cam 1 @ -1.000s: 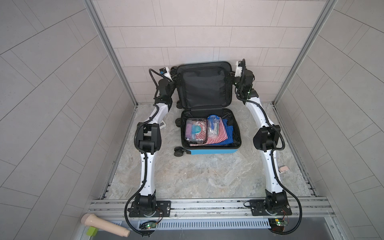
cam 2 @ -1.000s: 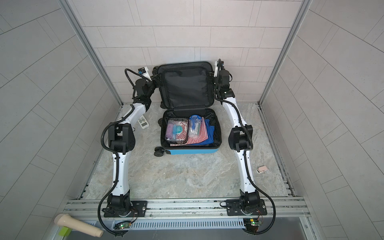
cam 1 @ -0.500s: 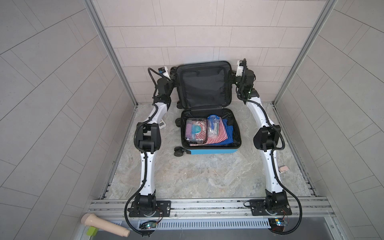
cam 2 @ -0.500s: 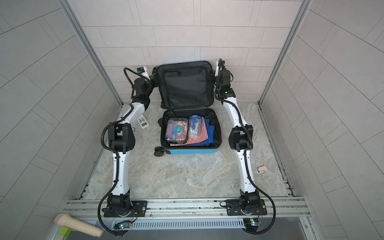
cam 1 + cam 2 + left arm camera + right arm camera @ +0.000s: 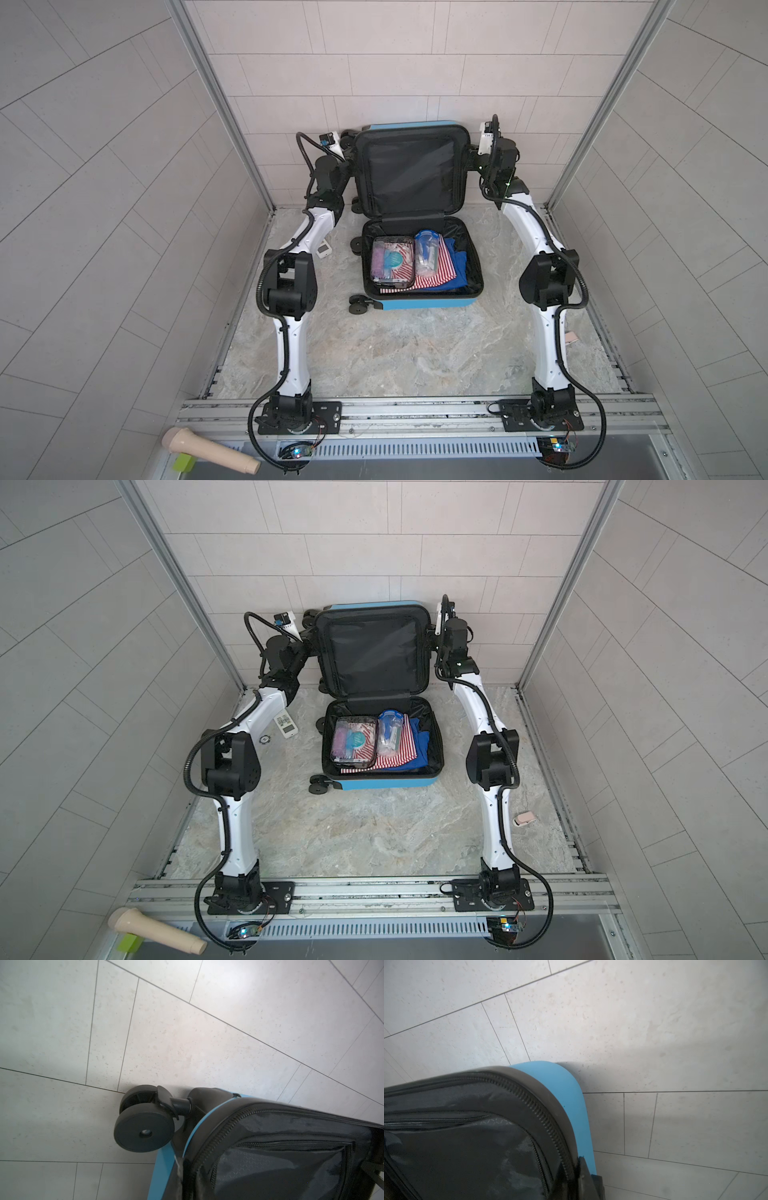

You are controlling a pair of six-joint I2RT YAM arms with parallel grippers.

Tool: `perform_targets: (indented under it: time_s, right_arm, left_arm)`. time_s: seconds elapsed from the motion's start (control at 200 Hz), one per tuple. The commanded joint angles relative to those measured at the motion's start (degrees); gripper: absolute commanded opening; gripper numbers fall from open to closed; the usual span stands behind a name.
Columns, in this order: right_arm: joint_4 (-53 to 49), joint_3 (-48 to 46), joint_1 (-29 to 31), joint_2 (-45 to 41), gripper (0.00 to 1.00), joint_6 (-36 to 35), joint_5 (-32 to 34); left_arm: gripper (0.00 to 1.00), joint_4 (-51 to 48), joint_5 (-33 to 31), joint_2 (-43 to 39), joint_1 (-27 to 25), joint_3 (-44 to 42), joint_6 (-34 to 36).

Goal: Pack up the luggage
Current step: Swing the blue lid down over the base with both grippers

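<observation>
Luggage (image 5: pixel 424 302), blue hard-shell, is lying open on the marble surface (image 5: pixel 395 353) near the back wall. Its lid is standing upright, and its lower half is carrying a clear pouch (image 5: pixel 392 266), a striped cloth (image 5: pixel 438 276) and a blue garment (image 5: pixel 460 266). Left fingers (image 5: pixel 371 1167) and right fingers (image 5: pixel 588 1176), half open a second ago, are now pinching narrow on the lid's two side edges. Judgement: filling is looking finished, and both arms are preparing to fold the lid down, with zipping still to come.
</observation>
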Motion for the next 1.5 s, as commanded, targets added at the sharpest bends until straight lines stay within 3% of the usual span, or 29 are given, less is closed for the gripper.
perform_targets:
  time_s: [0.0,0.34,0.65,0.901,1.026,1.256,1.496]
  right_arm:
    - [5.3,-6.8,1.8,-7.8,0.00,1.9,-2.6]
    - [13.8,-32.5,2.7,-22.1,0.00,1.8,1.5]
    - [17.0,-47.5,4.4,-32.4,0.04,3.3,4.3]
    - [18.3,-59.0,6.1,-42.7,0.27,4.7,8.2]
    - [18.1,-64.2,6.8,-47.7,0.37,5.2,9.6]
    - [16.7,-73.7,7.3,-55.9,0.39,6.1,11.8]
    - [12.1,-85.6,7.4,-67.9,0.43,6.7,16.1]
  left_arm:
    - [0.00,11.0,4.3,-7.8,-3.0,-4.0,-4.6]
    - [0.00,17.7,2.9,-18.6,-4.3,-19.9,-6.6]
    - [0.00,22.6,-0.1,-33.3,-6.5,-39.3,-6.4]
    - [0.00,23.1,-4.9,-47.7,-9.0,-56.5,-4.9]
    - [0.00,20.2,-5.3,-53.7,-10.0,-62.2,-5.3]
    - [0.00,13.6,-7.8,-64.5,-13.3,-71.0,-3.4]
    - [0.00,-4.7,-7.6,-76.5,-16.3,-71.9,-1.2]
